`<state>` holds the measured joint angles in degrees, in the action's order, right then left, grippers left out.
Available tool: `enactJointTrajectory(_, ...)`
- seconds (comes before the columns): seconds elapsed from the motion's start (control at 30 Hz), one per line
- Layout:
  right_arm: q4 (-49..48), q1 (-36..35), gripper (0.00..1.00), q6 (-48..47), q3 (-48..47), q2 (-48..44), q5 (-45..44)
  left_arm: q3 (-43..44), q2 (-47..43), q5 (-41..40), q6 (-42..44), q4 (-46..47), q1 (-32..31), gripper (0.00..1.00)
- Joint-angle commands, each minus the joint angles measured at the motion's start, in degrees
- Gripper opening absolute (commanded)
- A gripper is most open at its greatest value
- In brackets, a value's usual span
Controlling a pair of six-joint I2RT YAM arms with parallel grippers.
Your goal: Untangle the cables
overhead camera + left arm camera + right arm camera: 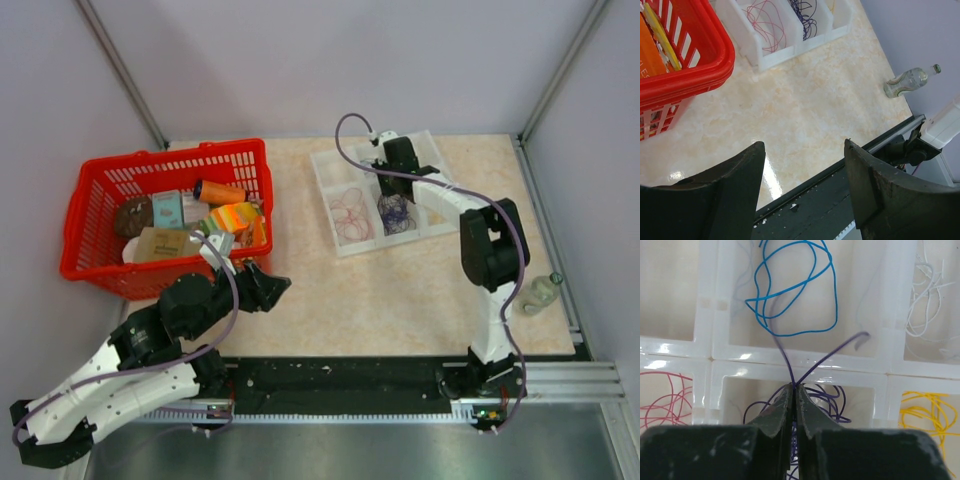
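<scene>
Two grippers: one working, one waiting.
Right gripper (795,388): clenched on a thin purple wire (815,368), with two strands rising out of the pinch. It sits over the middle of the tray.
Tray: white plastic divided tray (345,248), near the far edge of the tabletop (400,300), right of centre.
Cables: each colour lies in its own compartment, so the cables look largely separated.
Layout: curly blue wire (790,289) in a far cell. Purple bundle under the fingers. Pink-red wire (665,400) toward the tray's left edge. Yellow wire (930,410) toward its right edge, white wire (930,315) beyond the yellow.
Reason for grip: the pinch is at the strand's bend, likely so the strand lifts off the purple heap without dragging the blue.
Left gripper (805,145): released, nothing between the fingers. It is raised by the near edge, beside the red plastic basket (80,230), probably placed there to leave the tray free.
Risk: the raised strand reaches across the blue cell and could snag.
</scene>
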<state>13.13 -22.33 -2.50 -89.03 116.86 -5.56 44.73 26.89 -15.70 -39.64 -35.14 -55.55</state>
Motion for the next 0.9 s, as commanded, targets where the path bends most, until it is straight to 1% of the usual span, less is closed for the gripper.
enactJointTrajectory(0.0,0.8,0.4,0.0,2.1,-1.3,-1.6,-7.5,1.5,0.9,-0.4,0.9,1.2,0.2,0.69)
enactJointTrajectory(0.07,0.4,0.3,0.0,7.0,3.3,-6.5,-8.0,1.5,1.1,-0.5,1.0,1.3,0.2,0.69)
enactJointTrajectory(0.17,-0.9,0.2,0.0,13.2,13.0,-13.1,-8.4,1.2,1.4,-0.6,0.9,1.7,0.2,0.69)
enactJointTrajectory(0.27,-6.0,0.2,0.0,14.3,20.1,-17.6,-5.4,1.1,2.0,0.1,0.9,3.0,0.2,0.69)
enactJointTrajectory(0.3,-7.2,0.3,0.0,14.5,20.8,-18.1,-4.6,1.1,2.5,0.6,0.9,3.2,0.2,0.69)
enactJointTrajectory(0.43,-7.0,0.6,0.0,15.2,20.4,-16.8,-2.3,1.2,3.4,1.6,0.8,3.5,0.2,0.68)
enactJointTrajectory(0.5,-5.6,1.1,0.0,16.0,18.6,-15.3,-0.1,1.2,3.0,1.6,0.4,3.7,0.2,0.68)
enactJointTrajectory(0.53,-4.2,1.1,0.0,16.6,17.3,-14.3,-0.3,1.1,2.5,1.4,0.2,3.7,0.2,0.68)
enactJointTrajectory(0.57,-2.9,1.4,0.09,17.0,16.3,-13.7,-0.7,1.0,2.1,1.3,0.1,3.7,0.2,0.68)
enactJointTrajectory(0.67,-0.9,1.8,0.46,18.1,14.5,-15.0,0.5,0.9,0.8,0.6,-0.2,2.8,0.2,0.69)
enactJointTrajectory(0.7,-0.7,2.1,0.54,18.8,14.1,-15.9,1.6,0.8,0.6,0.6,-0.1,2.5,0.2,0.69)
enactJointTrajectory(0.77,0.6,2.6,0.64,21.1,11.9,-16.3,2.1,1.0,0.9,0.5,0.2,2.3,0.2,0.69)
enactJointTrajectory(0.83,2.6,2.6,0.65,24.3,8.2,-14.0,-0.9,1.1,1.4,0.6,0.5,2.4,0.3,0.69)
enactJointTrajectory(0.87,3.7,2.6,0.68,26.5,6.0,-12.4,-3.3,1.1,1.8,0.9,0.8,2.7,0.2,0.69)
